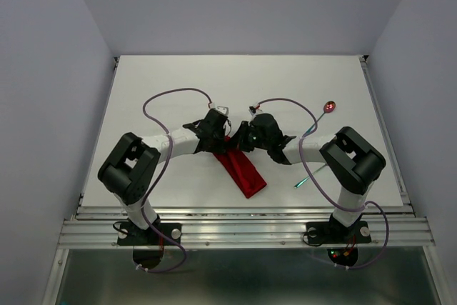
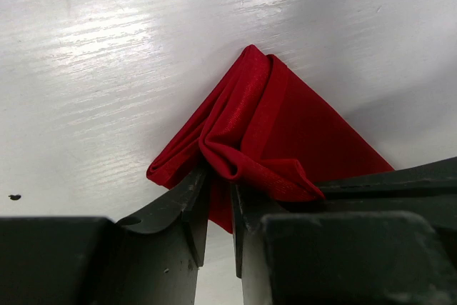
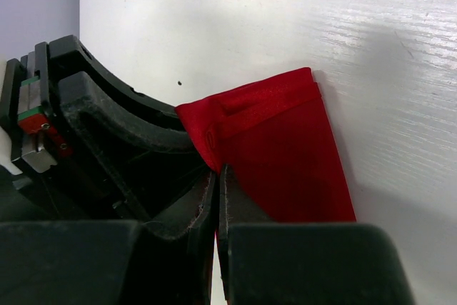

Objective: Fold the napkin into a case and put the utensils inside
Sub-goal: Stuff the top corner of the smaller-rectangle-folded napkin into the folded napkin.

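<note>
The red napkin [image 1: 243,171] lies as a narrow folded strip running from the table's middle toward the near edge. Both grippers meet at its far end. My left gripper [image 1: 221,136] has its jaws drawn close on a bunched fold of the napkin [image 2: 285,123], which puckers up at the left gripper's tips [image 2: 220,176]. My right gripper [image 1: 240,139] is shut on the napkin's [image 3: 285,169] upper left corner, the cloth pinched at the right gripper's tips [image 3: 218,171]. The spoon [image 1: 329,107] with its red bowl lies far right. The teal-handled fork [image 1: 308,176] lies by the right arm.
The left gripper's black body [image 3: 107,119] sits right against my right fingers. Purple cables [image 1: 171,94] loop above both arms. The table's metal rail [image 1: 243,230] runs along the near edge, and grey walls close in the sides.
</note>
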### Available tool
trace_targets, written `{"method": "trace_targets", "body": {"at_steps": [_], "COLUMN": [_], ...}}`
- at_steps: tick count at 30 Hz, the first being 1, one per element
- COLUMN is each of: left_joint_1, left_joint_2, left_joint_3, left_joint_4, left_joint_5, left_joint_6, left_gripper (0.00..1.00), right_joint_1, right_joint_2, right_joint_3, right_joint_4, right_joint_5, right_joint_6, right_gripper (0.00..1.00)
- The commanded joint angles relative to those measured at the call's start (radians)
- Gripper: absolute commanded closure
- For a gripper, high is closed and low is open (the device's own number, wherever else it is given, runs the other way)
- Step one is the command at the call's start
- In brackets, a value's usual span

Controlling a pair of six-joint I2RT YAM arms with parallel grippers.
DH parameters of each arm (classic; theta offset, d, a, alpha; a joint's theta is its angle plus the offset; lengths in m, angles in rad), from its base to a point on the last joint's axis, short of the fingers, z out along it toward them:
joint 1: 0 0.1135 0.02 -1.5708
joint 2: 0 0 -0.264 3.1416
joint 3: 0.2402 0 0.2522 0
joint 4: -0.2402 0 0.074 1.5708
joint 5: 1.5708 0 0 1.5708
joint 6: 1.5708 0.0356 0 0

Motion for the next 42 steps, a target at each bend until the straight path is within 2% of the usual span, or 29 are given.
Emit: {"method": "trace_targets", "body": {"at_steps": [1,4,8,15,18,20,21,24,32,42], "left_joint_1": [-0.009,-0.014,-0.021,-0.027,-0.032,-0.034,-0.035,-0.035,-0.035,-0.015], "left_joint_2": [0.02,0.034,0.045,0.063,0.074,0.081,0.083,0.091,0.059,-0.041], "left_joint_3": [0.032,0.035,0.036,0.035,0.038,0.044,0.045,0.053,0.055,0.038], "left_joint_4": [0.011,0.009,0.008,0.005,-0.003,-0.011,-0.012,-0.021,-0.043,-0.029], "left_joint_5": [-0.031,-0.032,-0.035,-0.048,-0.065,-0.071,-0.071,-0.075,-0.078,0.046], "left_joint_6": [0.018,0.021,0.022,0.022,0.019,0.019,0.021,0.019,0.007,-0.017], "left_gripper": [0.72,0.71,0.63,0.62,0.7,0.83,0.85,1.0,1.0,1.0], "right_joint_1": [-0.015,-0.015,-0.015,-0.015,-0.015,-0.015,-0.015,-0.015,-0.015,-0.015], "right_joint_2": [-0.026,-0.031,-0.032,-0.035,-0.038,-0.043,-0.044,-0.049,-0.063,-0.06], "right_joint_3": [0.004,0.004,0.002,0.002,0.002,0.002,0.002,0.002,0.001,0.062], "right_joint_4": [0.068,0.068,0.068,0.068,0.068,0.068,0.068,0.066,0.049,-0.155], "right_joint_5": [-0.02,-0.02,-0.022,-0.019,-0.019,-0.017,-0.017,-0.017,-0.033,-0.034], "right_joint_6": [0.001,0.004,0.002,0.002,0.002,-0.001,-0.002,-0.005,-0.035,-0.153], "right_gripper": [0.99,0.99,0.99,0.99,0.99,0.99,0.99,0.99,0.99,0.99]}}
